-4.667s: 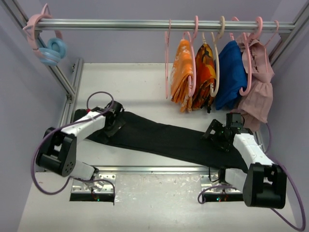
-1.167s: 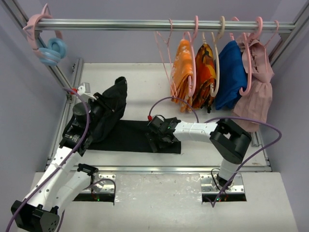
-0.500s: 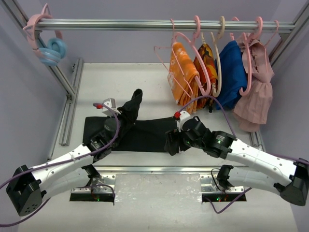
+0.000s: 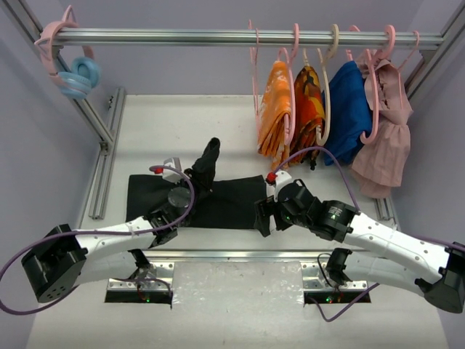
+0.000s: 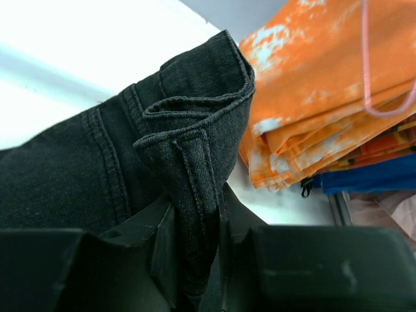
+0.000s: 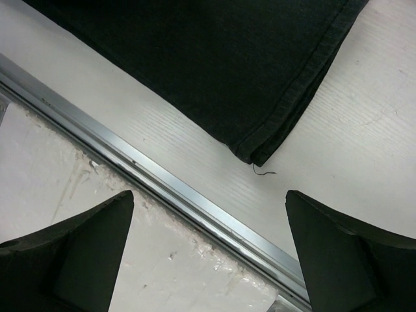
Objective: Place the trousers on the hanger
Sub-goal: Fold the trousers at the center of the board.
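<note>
Two grippers attend the long black fabric trousers (image 4: 225, 203), folded at centre frame. The left gripper (image 5: 195, 227) pinches a raised bunch, probably to lift it. The right gripper (image 6: 208, 201) hovers spread wide over the hem corner (empty). The thin pale pink wire hanger (image 4: 253, 87) hangs upper centre.

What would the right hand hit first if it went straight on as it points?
The right hand would probably meet bare table by the rail, just off the corner of the trousers; depth is unclear.
</note>
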Controlling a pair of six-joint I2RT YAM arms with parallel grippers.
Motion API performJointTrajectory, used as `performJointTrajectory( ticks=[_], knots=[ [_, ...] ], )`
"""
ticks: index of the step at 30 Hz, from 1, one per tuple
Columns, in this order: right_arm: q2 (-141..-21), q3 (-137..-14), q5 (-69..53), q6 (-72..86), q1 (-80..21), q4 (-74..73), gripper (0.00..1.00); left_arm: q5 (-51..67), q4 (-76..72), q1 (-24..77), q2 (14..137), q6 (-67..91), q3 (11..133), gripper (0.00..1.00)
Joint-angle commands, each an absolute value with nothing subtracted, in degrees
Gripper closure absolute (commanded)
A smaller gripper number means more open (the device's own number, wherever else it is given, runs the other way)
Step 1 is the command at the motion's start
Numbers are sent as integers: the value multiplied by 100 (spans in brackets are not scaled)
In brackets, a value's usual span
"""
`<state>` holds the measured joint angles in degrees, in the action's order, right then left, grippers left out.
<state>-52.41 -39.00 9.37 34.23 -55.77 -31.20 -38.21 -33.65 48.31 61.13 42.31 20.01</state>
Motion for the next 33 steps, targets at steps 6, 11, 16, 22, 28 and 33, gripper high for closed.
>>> performJointTrajectory(
  ticks=[6,11,16,22,28,33],
  knots=[
    [-5231,-3706,1173,3393,-5185,-3042,1,-3988,-4561,6044,6959,4784,1842,47],
    [-5495,-3567,773,3350,-4617,-2951,1,-4440,-3392,6680,6387,4704,2204,0],
    [-5869,-3668,668,3398,-4482,-2607,1,-5348,-1111,6694,4915,5087,2517,0],
    [-7330,-4369,330,3444,-4574,-1982,7,-5664,2506,5643,4061,6431,3370,0],
    [-8437,-4983,878,3823,-4562,-1626,27,-5081,3394,4439,4113,6011,3898,0],
    [-9209,-5362,1261,4222,-4538,-1418,31,-3521,3024,2868,4883,5214,3923,0]
  ],
)
